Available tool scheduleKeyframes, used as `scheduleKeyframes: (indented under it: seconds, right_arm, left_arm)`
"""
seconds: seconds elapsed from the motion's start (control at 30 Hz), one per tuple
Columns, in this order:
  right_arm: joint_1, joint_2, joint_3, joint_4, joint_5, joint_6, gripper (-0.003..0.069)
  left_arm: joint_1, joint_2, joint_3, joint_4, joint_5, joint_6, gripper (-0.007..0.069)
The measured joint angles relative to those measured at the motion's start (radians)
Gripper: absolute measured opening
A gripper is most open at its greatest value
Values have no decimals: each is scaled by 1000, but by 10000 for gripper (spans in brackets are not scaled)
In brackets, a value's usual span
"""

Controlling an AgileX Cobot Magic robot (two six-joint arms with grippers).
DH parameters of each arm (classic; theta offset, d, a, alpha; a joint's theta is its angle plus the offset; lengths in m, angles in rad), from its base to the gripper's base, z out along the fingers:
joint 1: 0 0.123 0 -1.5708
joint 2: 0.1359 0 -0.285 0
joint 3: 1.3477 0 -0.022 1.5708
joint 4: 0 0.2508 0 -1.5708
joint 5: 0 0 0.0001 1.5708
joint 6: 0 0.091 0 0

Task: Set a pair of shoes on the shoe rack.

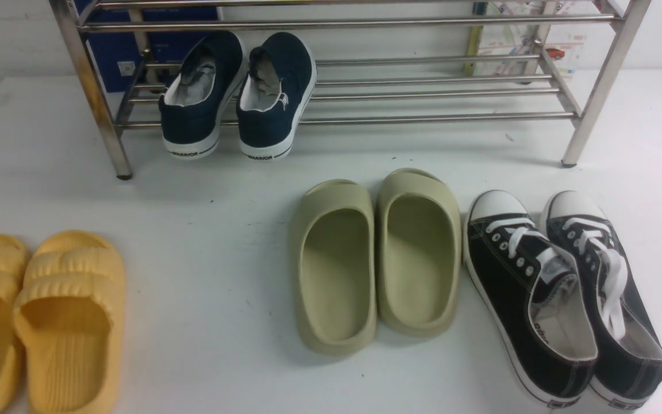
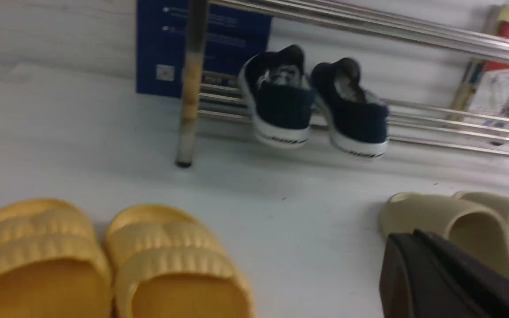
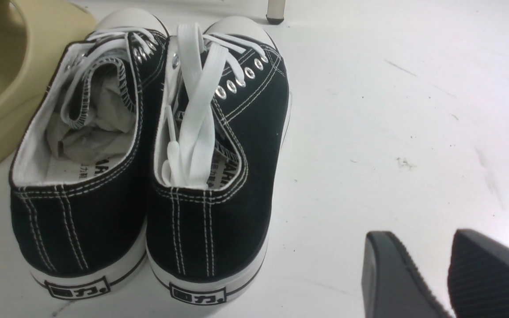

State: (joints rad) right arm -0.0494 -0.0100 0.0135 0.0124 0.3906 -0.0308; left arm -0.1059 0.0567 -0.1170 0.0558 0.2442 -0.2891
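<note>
In the front view, the pair of shoes [image 1: 238, 95] is seen already resting on the shoe rack [image 1: 365, 86], at about 11 o'clock; the placing is judged done (only a retreat seems needed).

In the left wrist view, the left gripper [image 2: 435, 274] is shut and empty.

In the right wrist view, the right gripper [image 3: 449, 274] is partly open, holding nothing, beside the black sneakers [image 3: 148, 150] on the worktop [image 3: 413, 110].

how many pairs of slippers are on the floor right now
2. The yellow slippers sit at the front left, partly cut off by the frame; the olive-green slippers sit mid-floor, beside the black lace-up sneakers.
</note>
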Motion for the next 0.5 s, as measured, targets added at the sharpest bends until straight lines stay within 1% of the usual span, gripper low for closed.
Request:
scheduleKeyframes:
  seconds: [0.1, 0.13, 0.17, 0.2, 0.23, 0.5]
  right_arm:
    - [0, 0, 0, 0, 0, 0, 239]
    - [0, 0, 0, 0, 0, 0, 239]
    - [0, 0, 0, 0, 0, 0, 239]
    - [0, 0, 0, 0, 0, 0, 239]
    - [0, 0, 0, 0, 0, 0, 239]
    - [0, 0, 0, 0, 0, 0, 239]
  left_arm:
    - [52, -60, 107, -9, 40, 3, -13]
    - [54, -61, 112, -12, 53, 3, -13]
    - [62, -63, 128, -21, 75, 3, -13]
    - [72, -67, 144, -44, 138, 2, -13]
    - [73, -67, 146, -50, 151, 2, -13]
    - [74, -67, 147, -62, 159, 2, -13]
